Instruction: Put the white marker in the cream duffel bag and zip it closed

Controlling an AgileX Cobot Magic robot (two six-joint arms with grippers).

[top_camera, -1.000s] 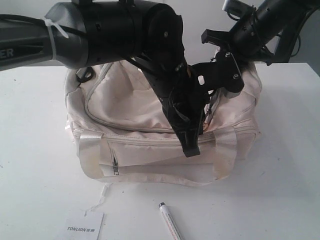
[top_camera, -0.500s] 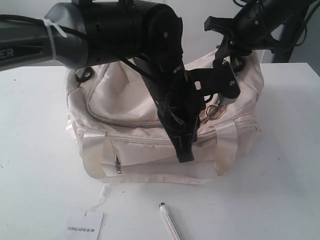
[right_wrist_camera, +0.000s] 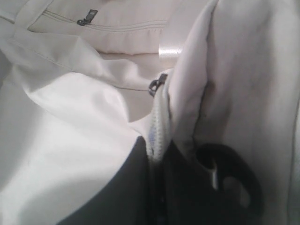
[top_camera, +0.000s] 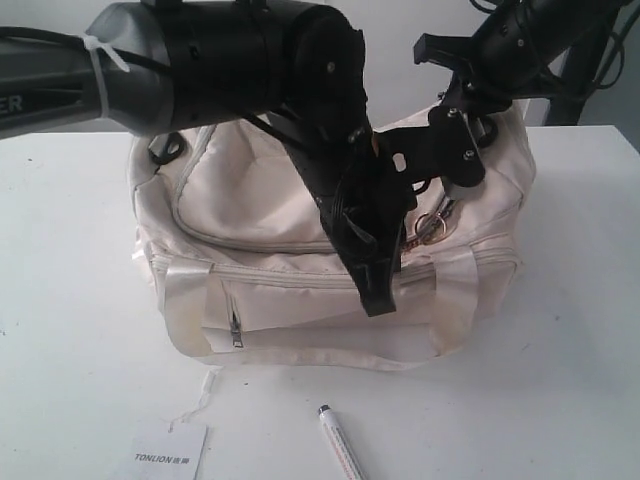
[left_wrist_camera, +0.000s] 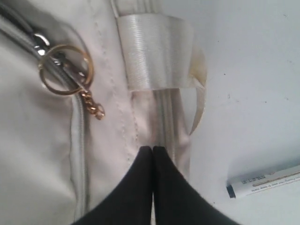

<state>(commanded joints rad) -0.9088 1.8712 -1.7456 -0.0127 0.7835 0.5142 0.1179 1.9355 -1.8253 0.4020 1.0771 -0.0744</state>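
Note:
The cream duffel bag (top_camera: pixel 260 210) sits mid-table, its curved top zipper mostly shut and its gold ring pull (top_camera: pixel 432 228) hanging at the right end. My right gripper (top_camera: pixel 452 188) is shut on the bag's zipper edge (right_wrist_camera: pixel 158 126) and holds that end raised. A black ring (right_wrist_camera: pixel 230 178) lies beside its fingers. My left gripper (top_camera: pixel 378 300) is shut on nothing, tips (left_wrist_camera: pixel 153 149) over the bag's front side by a satin strap (left_wrist_camera: pixel 157 51); the gold ring pull (left_wrist_camera: pixel 65 70) is close by. The white marker (top_camera: pixel 340 446) lies on the table in front of the bag, also in the left wrist view (left_wrist_camera: pixel 265 180).
A flat white TONLION paper tag (top_camera: pixel 168 452) lies at the front left of the white table (top_camera: pixel 70 330), with a thin string running toward the bag. The left arm crosses over the bag's top. A small front pocket zipper (top_camera: pixel 233 330) faces forward.
The right gripper has risen and pulled the bag's right end up, so the gold ring pull now hangs in view. The left gripper stayed over the bag's front.

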